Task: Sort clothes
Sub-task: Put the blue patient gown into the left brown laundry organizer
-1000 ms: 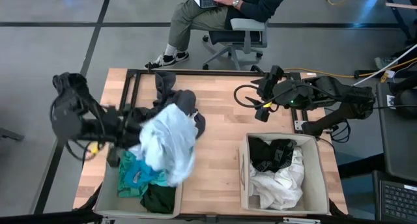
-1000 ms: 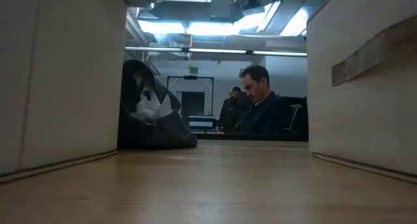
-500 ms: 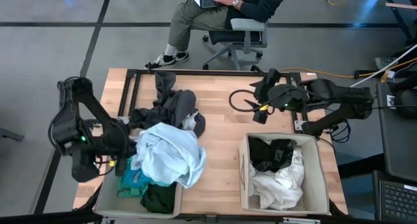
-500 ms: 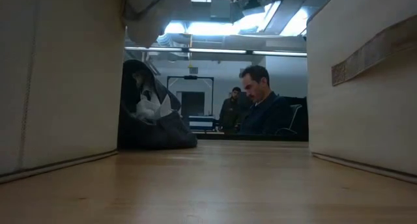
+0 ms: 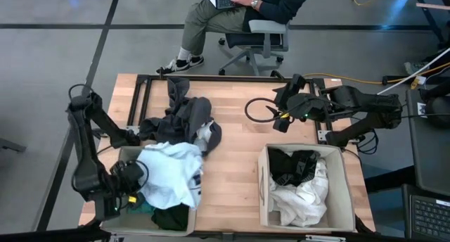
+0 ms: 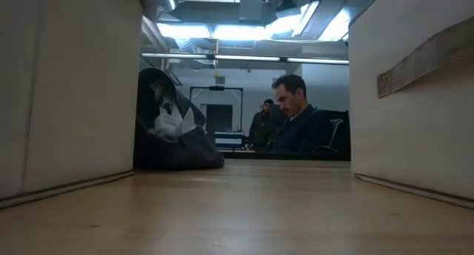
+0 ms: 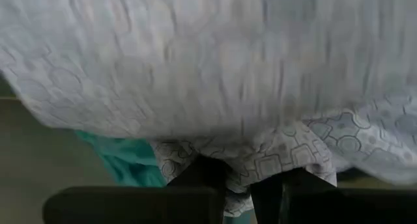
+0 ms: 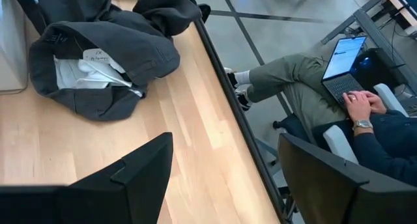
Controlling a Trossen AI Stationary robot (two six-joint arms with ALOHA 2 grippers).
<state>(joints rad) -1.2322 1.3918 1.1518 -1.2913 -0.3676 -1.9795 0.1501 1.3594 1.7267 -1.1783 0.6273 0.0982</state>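
A pale light-blue patterned garment (image 5: pixel 172 173) lies heaped over the left beige bin (image 5: pixel 121 153), on top of a turquoise garment (image 7: pixel 124 164) and a dark green one (image 5: pixel 172 217). My left gripper (image 5: pixel 132 183) points down at the bin's left side, shut on the pale garment. A dark grey garment (image 5: pixel 184 115) with a bit of white lies on the table's far left part. The right bin (image 5: pixel 262 189) holds black and white clothes. My right gripper (image 5: pixel 271 115) hovers open above the table's far middle, holding nothing. My left gripper pinches a bunch of the pale light-blue garment's cloth (image 7: pixel 251 162) between its two fingers (image 7: pixel 202 178), coming from above and pointing down. How many layers it has, I cannot tell. The rest of the garment lies slack across the clothes in the left bin.
Bare wood lies between the two bins and in front of the dark grey heap (image 6: pixel 174 133). A dark frame (image 5: pixel 211 78) runs along the far edge. A person sits on a chair (image 5: pixel 256 38) just beyond it with a laptop.
My left gripper has sunk toward the table's near edge and left, tipping from nearly level to pointing down at the left bin. The pale light-blue garment, which hung spread above the table and the bin's far side, has come down onto the clothes in the bin.
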